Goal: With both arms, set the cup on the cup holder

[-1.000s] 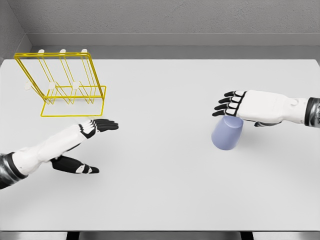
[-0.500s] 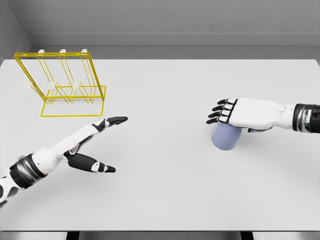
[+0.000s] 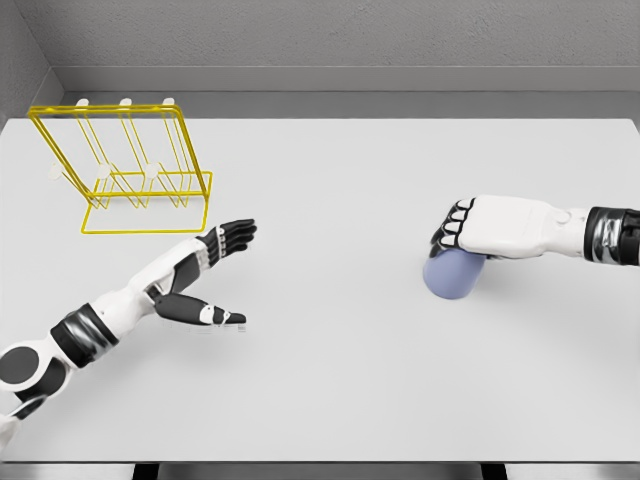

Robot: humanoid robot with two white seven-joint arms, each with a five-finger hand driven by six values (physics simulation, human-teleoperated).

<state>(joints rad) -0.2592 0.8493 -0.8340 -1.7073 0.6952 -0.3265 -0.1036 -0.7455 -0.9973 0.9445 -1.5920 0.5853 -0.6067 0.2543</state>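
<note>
A pale blue cup (image 3: pixel 453 276) stands upside down on the white table (image 3: pixel 330 200) at the right. My right hand (image 3: pixel 455 240) lies over its top with the fingers curled down around it. The yellow wire cup holder (image 3: pixel 125 170) with white pegs stands at the back left. My left hand (image 3: pixel 222 265) hovers in front of the holder's near corner, fingers spread and holding nothing, thumb pointing right.
A grey wall runs behind the table's back edge. The table's front edge crosses the bottom of the view.
My right hand dropped onto the cup and its fingers curled around it. My left arm stretched farther out over the table.
</note>
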